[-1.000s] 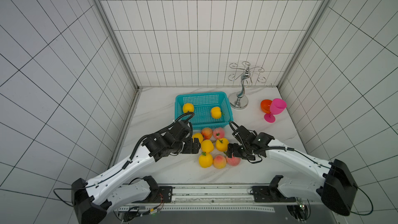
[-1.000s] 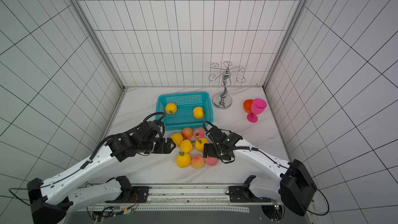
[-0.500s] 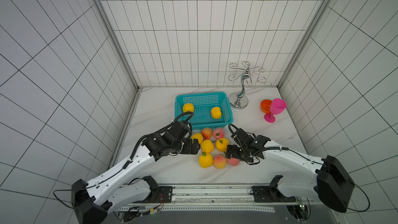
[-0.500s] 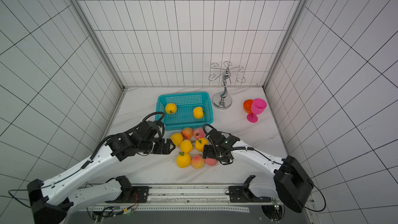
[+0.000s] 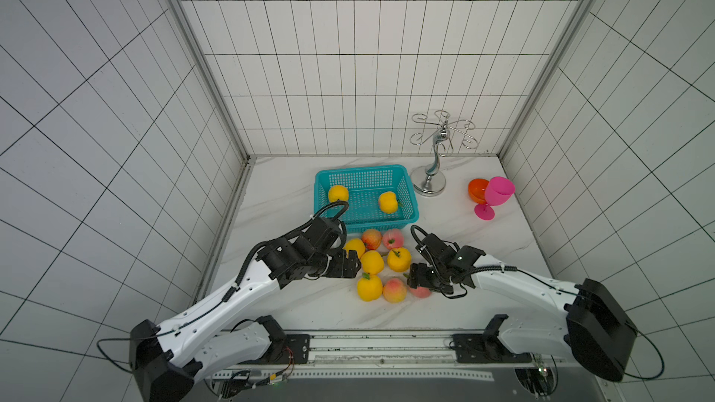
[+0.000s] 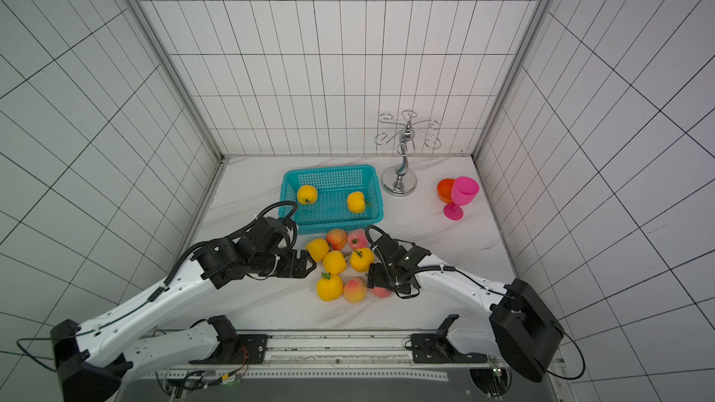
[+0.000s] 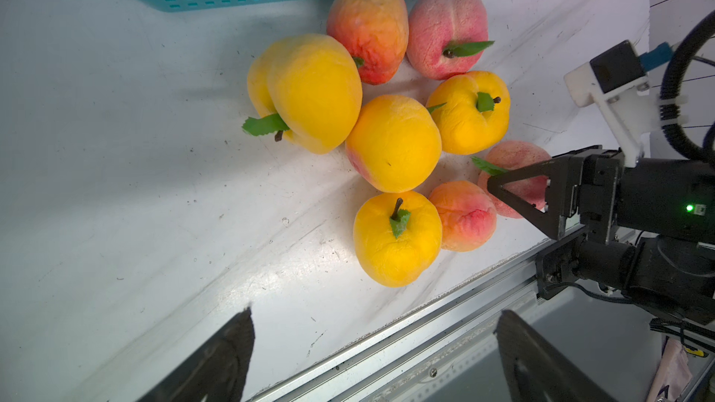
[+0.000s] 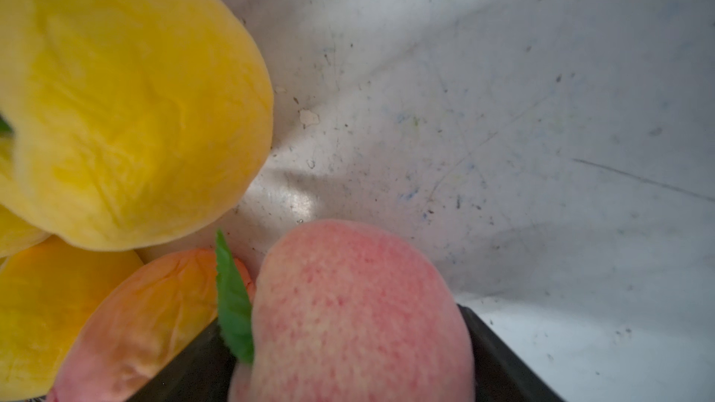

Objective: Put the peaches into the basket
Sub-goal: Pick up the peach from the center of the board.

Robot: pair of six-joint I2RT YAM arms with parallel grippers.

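In both top views the right gripper (image 5: 419, 282) covers most of the pink peach (image 5: 425, 292), so its jaws cannot be read there. The left gripper (image 5: 353, 264) stands spread and empty just beside the loose cluster of peaches (image 5: 372, 262) on the table (image 5: 309, 303), in front of the basket (image 5: 361, 169), which holds two yellow ones. The left wrist view shows one right finger (image 7: 518, 195) lying across that pink peach, the other out of sight. In the right wrist view, blurred and cut off at the frame edge, the peach fills the gap, with both black fingers (image 8: 499, 353) pressed against its sides.
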